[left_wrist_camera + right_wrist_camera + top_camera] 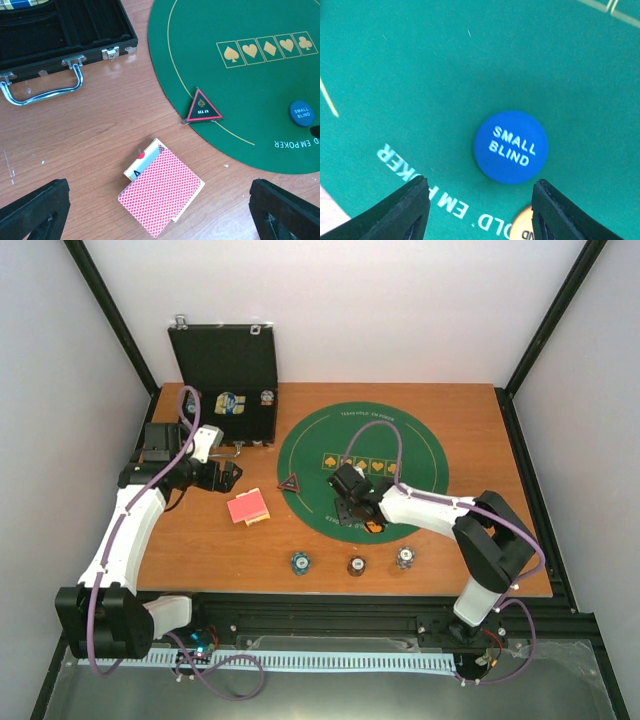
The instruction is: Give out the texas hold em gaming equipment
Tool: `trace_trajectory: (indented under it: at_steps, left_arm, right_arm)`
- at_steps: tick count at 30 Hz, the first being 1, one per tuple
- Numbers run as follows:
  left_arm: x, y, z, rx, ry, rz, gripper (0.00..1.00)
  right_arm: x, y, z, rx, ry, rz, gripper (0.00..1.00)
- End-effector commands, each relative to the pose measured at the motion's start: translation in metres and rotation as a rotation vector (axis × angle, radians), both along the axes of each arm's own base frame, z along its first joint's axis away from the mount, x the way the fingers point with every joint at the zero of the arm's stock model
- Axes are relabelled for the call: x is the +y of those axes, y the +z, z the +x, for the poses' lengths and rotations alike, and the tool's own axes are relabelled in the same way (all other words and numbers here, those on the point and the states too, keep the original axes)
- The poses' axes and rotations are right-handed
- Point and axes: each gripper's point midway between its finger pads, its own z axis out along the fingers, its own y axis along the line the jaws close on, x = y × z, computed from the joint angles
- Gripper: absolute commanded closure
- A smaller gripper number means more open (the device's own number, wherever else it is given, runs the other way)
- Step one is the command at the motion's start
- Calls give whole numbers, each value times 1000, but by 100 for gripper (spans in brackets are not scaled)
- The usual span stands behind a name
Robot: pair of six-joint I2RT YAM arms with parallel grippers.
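Take the round green felt mat (420, 440) as your landmark.

Your right gripper (480, 212) hangs low over the near part of the mat, by the white letters printed along its rim. Its two fingers stand apart at a middle width. It is holding nothing. The blue disc (511, 146), marked SMALL BLIND, lies flat on the mat just ahead of the fingertips and touches neither of them. The orange disc (522, 226) also lies on the mat, close to the blue one on the side of the near rim. Only a part of it shows.

Your left gripper (160, 215) is off the mat, on its left side. Its jaws are spread at full width and hold nothing. Below it, on the wooden table (470, 540), lie the red-backed playing cards (161, 194), near the left rim of the mat but apart from it. The stack is a little fanned, and a face-up card with the letter A peeks out.

The triangle marker (204, 107), black with a red edge and the words ALL IN, lies flat on the left rim of the mat.

Three small chip stacks stand on the wood in a row just in front of the near rim of the mat: the blue chips (299, 562), the brown chips (355, 566) and the white chips (404, 558).

The black case (225, 365) stands open beyond the far left of the mat, with some chips inside.
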Motion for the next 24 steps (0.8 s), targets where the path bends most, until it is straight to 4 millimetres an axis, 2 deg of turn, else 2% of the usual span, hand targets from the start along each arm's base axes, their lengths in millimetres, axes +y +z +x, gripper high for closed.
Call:
trace_trajectory:
  at_steps: [1, 14, 24]
  left_arm:
    - [-3, 22, 2, -39, -30, -12, 0]
    - [-4, 32, 8, -46, -15, -30, 0]
    - [-4, 37, 11, -50, -10, -35, 0]
  right_arm:
    - [-10, -10, -10, 18, -29, -14, 43]
    - [-16, -35, -2, 68, -19, -18, 49]
    - [-28, -51, -8, 104, -40, -19, 50]
